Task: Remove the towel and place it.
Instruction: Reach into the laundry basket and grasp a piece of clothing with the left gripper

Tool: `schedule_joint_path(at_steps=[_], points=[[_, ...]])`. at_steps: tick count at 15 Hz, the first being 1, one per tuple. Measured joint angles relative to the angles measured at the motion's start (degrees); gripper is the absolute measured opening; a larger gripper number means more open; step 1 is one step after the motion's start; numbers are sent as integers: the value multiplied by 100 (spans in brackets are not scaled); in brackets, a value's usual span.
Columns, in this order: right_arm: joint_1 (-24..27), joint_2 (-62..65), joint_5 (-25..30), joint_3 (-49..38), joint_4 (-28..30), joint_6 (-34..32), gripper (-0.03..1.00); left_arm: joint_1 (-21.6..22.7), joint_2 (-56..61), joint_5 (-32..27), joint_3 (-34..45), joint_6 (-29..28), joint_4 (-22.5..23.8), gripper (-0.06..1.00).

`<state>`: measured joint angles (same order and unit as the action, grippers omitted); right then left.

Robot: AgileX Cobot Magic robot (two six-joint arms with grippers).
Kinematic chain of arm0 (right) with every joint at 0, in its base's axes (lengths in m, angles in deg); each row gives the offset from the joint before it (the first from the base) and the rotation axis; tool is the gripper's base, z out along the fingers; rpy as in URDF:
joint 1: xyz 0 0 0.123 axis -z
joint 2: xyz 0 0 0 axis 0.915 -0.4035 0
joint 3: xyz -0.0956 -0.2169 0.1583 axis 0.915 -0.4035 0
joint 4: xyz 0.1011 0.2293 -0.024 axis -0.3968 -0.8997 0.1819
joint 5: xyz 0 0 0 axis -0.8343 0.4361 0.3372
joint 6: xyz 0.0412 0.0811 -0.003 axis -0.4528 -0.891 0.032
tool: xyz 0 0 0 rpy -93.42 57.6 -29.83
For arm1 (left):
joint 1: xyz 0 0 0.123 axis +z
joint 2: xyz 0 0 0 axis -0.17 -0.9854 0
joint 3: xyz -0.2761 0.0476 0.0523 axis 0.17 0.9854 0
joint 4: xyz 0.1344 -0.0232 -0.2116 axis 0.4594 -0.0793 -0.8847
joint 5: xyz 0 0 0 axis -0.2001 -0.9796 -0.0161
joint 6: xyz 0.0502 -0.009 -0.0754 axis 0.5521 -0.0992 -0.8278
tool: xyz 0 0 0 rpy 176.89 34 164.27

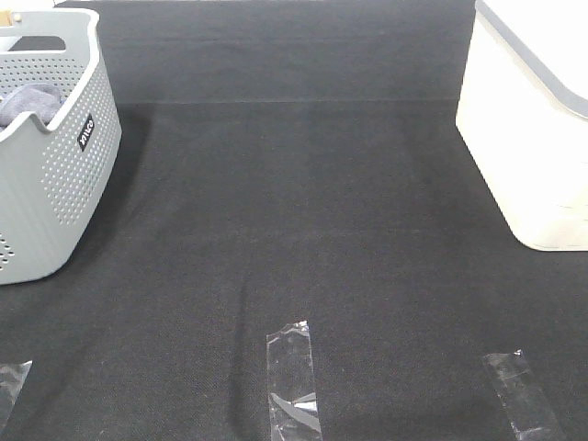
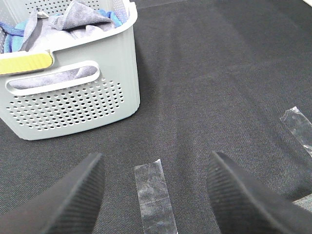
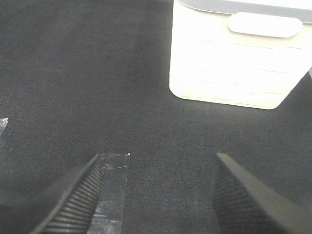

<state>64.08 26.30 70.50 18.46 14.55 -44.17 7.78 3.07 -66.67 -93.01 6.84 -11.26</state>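
We see the L gripper (image 2: 156, 195) spread wide, nothing btwn its black ribbed fingers (image 2: 73, 197), over the black mat (image 2: 219, 73). Below the gap lies a clear tape strip (image 2: 152, 187); a second strip (image 2: 297, 124) sits off to one side. Just beyond, the grey perforated basket (image 2: 78, 105) stands on the mat, apart from the gripper. The towel (image 2: 78, 19) is bunched inside it, slate-grey, heaped w/ a blue cloth (image 2: 111, 14) and showing thru the handle slot. The R gripper (image 3: 158, 195) is likewise spread and empty above the mat, w/ a tape piece (image 3: 109, 195) by one finger. Ahead of it stands a white bin (image 3: 229, 63). In the high view we find the basket at far left & the bin at far right, well apart.
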Motion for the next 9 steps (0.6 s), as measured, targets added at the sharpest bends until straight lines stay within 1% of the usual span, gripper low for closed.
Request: schedule_joint_path(at_steps=[9], points=[[0, 0, 0, 0, 0, 0, 62, 0, 0, 0, 0, 0, 0, 60]])
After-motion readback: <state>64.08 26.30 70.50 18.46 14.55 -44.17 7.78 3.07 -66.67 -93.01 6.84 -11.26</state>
